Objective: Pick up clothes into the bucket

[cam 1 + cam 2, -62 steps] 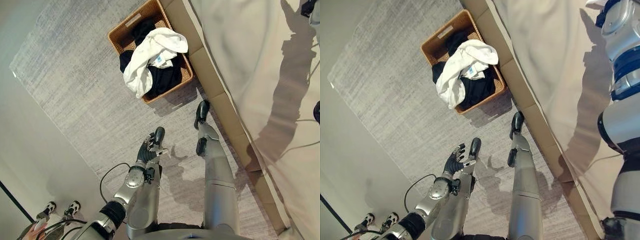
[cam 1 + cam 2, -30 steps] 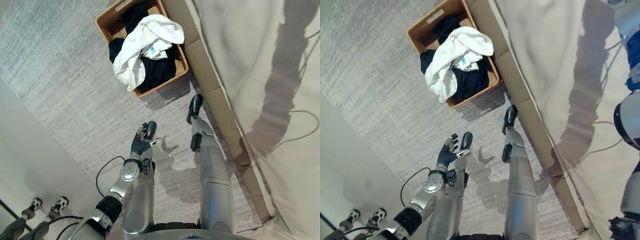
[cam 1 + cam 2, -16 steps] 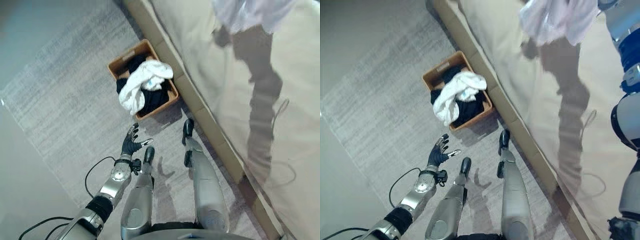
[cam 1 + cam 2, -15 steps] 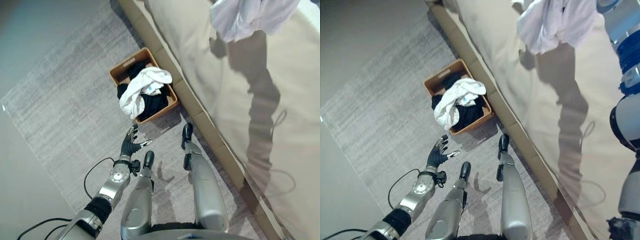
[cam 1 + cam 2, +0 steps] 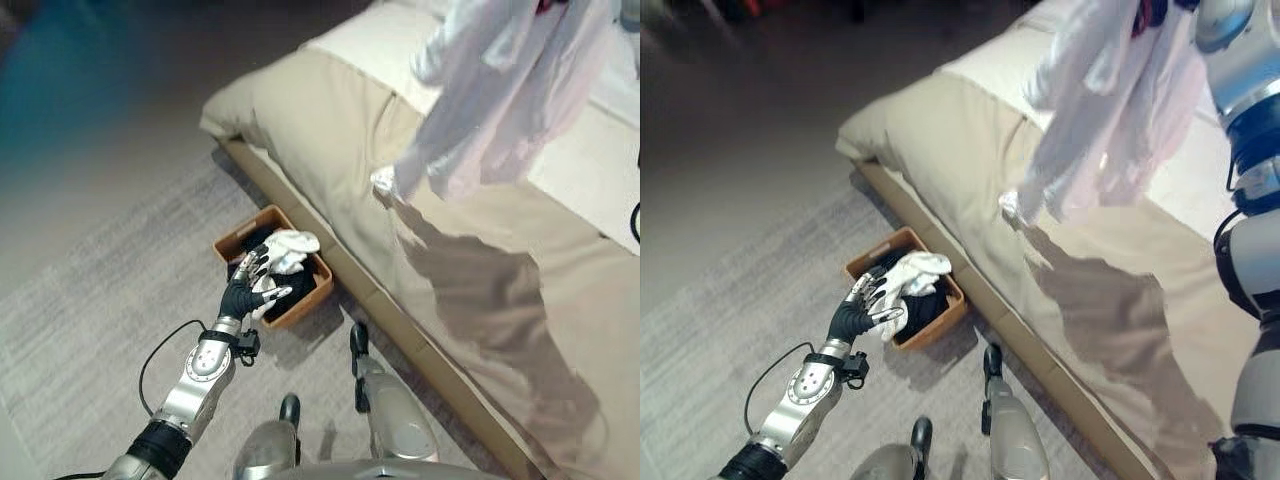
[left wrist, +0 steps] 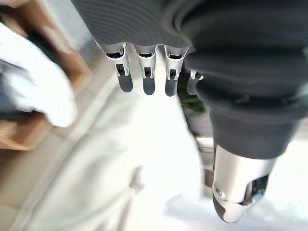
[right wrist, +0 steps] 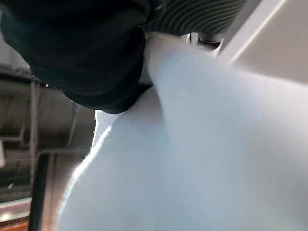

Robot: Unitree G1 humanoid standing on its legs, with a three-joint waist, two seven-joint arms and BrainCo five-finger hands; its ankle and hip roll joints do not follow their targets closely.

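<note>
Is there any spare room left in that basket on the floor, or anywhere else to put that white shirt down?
The basket looks crowded: dark clothes and a white garment heap to its rim. Bare patches: the grey rug on the basket's far side from the bed, and the tan bedcover beside the hanging white shirt. The left hand hovers open over the basket.

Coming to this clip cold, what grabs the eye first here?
A large white garment hangs in the air over the beige bed, lifted by the right hand, whose fingers are buried in the cloth. On the grey carpet beside the bed sits a brown basket with white and dark clothes in it, the open left hand hovering near it.
</note>
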